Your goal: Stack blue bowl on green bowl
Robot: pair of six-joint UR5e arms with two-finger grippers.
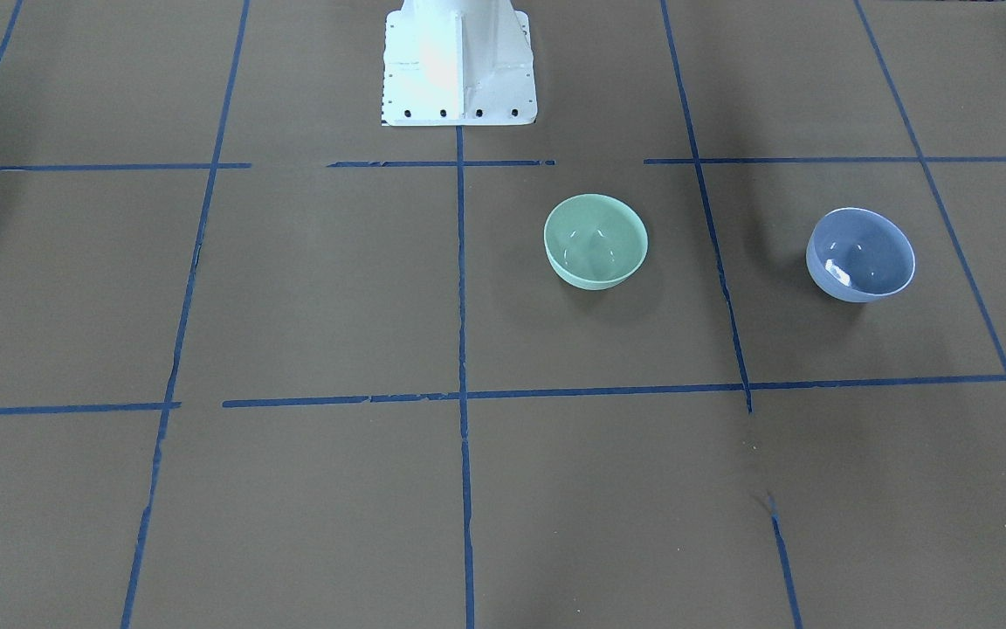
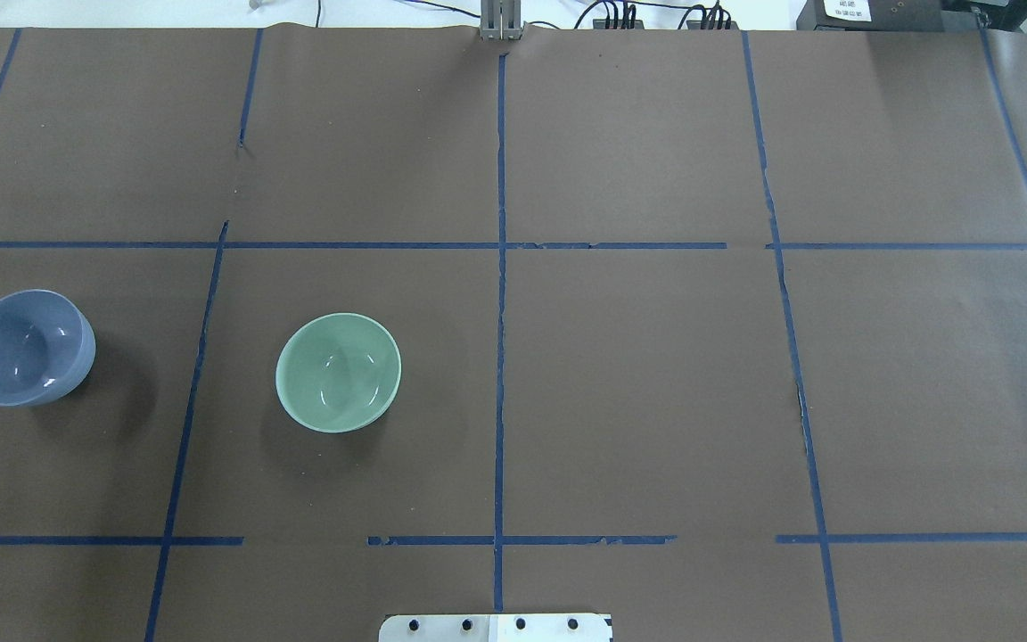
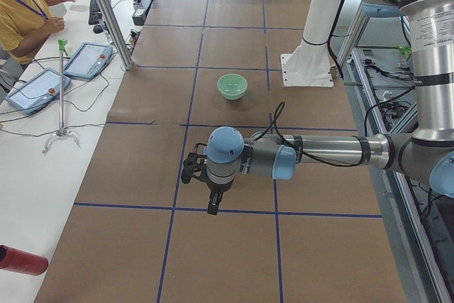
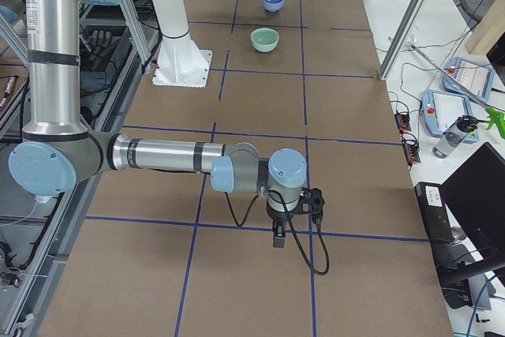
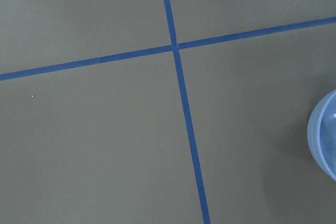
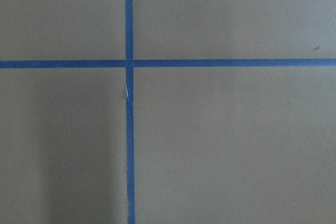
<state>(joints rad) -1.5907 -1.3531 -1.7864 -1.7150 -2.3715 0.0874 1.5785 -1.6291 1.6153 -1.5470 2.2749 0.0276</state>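
Blue bowl rests on your counter, apart from the green bowl; your left pincer hovers near it, and you cannot tell its gap.

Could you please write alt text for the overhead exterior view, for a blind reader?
Two empty bowls sit upright and apart on a brown table with a blue tape grid: the blue bowl at the far left, the green bowl right of it, one tape line between them. No robot arm is in view.
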